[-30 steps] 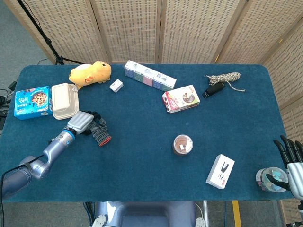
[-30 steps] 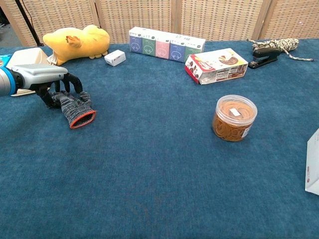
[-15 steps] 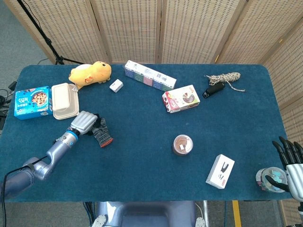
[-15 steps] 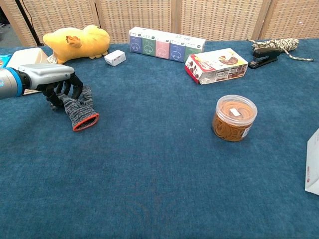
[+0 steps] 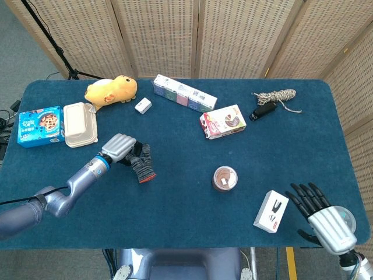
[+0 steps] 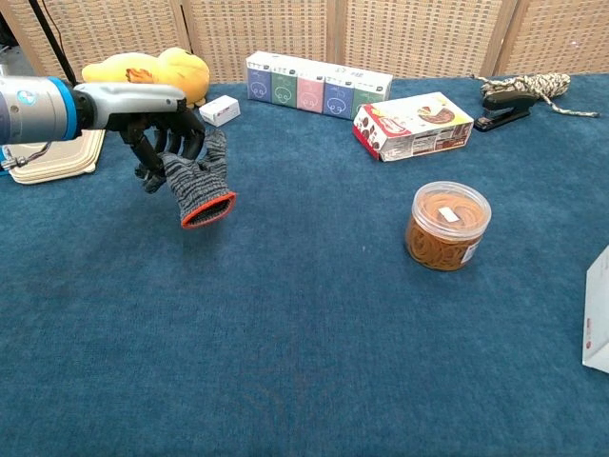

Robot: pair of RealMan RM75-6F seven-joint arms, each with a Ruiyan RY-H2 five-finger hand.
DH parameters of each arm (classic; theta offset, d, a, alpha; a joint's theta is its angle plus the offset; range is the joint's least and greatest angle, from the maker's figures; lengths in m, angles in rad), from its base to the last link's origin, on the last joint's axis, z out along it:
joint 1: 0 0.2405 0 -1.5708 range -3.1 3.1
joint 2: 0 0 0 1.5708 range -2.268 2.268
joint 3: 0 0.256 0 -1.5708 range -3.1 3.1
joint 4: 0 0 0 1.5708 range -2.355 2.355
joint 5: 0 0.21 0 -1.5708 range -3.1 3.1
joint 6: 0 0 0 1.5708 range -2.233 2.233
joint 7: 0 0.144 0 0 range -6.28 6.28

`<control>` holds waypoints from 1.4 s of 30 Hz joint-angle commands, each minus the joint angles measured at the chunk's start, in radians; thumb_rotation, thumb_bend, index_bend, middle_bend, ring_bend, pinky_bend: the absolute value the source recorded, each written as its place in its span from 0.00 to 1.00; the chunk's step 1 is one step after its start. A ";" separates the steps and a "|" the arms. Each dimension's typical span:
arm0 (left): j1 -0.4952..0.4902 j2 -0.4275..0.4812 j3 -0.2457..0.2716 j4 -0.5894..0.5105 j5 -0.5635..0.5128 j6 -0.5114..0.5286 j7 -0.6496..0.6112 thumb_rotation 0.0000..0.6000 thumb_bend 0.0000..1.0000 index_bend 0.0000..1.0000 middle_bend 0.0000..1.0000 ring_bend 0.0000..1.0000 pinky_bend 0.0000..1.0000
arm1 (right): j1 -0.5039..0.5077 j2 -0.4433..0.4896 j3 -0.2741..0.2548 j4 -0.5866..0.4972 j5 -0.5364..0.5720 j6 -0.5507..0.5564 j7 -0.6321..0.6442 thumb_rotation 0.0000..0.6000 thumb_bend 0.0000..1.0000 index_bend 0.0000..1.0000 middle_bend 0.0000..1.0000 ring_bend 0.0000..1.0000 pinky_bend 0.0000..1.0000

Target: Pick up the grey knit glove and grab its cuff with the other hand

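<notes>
My left hand holds the grey knit glove by its finger end, lifted off the blue table. The glove hangs down and to the right, with its orange-edged cuff lowest and free. My right hand is at the near right corner of the table in the head view, fingers spread and holding nothing. It lies far from the glove. The chest view does not show the right hand.
A jar of rubber bands stands mid-table, a white box near the right hand. At the left are a beige clamshell container, a blue cookie box and a yellow plush. Boxes, a stapler and rope lie farther back.
My left hand has lifted the glove off the table and carried it right toward the centre. My right hand has moved left and slightly back, onto the table's near right corner.
</notes>
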 commanded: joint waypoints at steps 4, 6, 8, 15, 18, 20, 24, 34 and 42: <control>-0.114 0.077 -0.068 -0.106 -0.188 -0.132 0.078 1.00 0.39 0.65 0.58 0.53 0.52 | 0.098 -0.017 -0.014 -0.018 -0.100 -0.060 -0.040 1.00 0.00 0.00 0.00 0.00 0.00; -0.145 0.077 -0.061 -0.111 -0.240 -0.136 0.134 1.00 0.39 0.65 0.58 0.53 0.52 | 0.126 -0.022 -0.014 -0.027 -0.122 -0.083 -0.047 1.00 0.00 0.01 0.00 0.00 0.00; -0.169 0.074 -0.062 -0.123 -0.303 -0.142 0.155 1.00 0.39 0.65 0.58 0.53 0.52 | 0.148 -0.027 -0.014 -0.041 -0.136 -0.106 -0.060 1.00 0.00 0.01 0.00 0.00 0.00; -0.282 0.065 -0.019 -0.154 -0.522 -0.139 0.258 1.00 0.39 0.65 0.58 0.53 0.52 | 0.229 -0.025 -0.002 -0.178 -0.163 -0.201 -0.116 1.00 0.00 0.03 0.00 0.00 0.00; -0.328 0.062 -0.008 -0.170 -0.612 -0.139 0.271 1.00 0.39 0.65 0.58 0.53 0.52 | 0.263 -0.031 0.009 -0.228 -0.143 -0.261 -0.130 1.00 0.00 0.04 0.00 0.00 0.00; -0.357 0.058 0.003 -0.172 -0.657 -0.140 0.281 1.00 0.39 0.65 0.58 0.53 0.52 | 0.281 -0.039 0.017 -0.248 -0.120 -0.296 -0.130 1.00 0.00 0.04 0.00 0.00 0.00; -0.422 0.050 0.020 -0.176 -0.758 -0.150 0.284 1.00 0.39 0.65 0.58 0.53 0.52 | 0.311 -0.071 0.031 -0.265 -0.071 -0.350 -0.127 1.00 0.00 0.06 0.00 0.00 0.00; -0.500 0.029 0.050 -0.156 -0.864 -0.152 0.270 1.00 0.39 0.65 0.58 0.53 0.52 | 0.361 -0.177 0.057 -0.255 0.007 -0.392 -0.085 1.00 0.00 0.09 0.00 0.00 0.00; -0.543 0.026 0.067 -0.115 -0.913 -0.231 0.224 1.00 0.39 0.65 0.58 0.53 0.52 | 0.386 -0.275 0.069 -0.185 0.039 -0.403 -0.113 1.00 0.00 0.10 0.00 0.00 0.00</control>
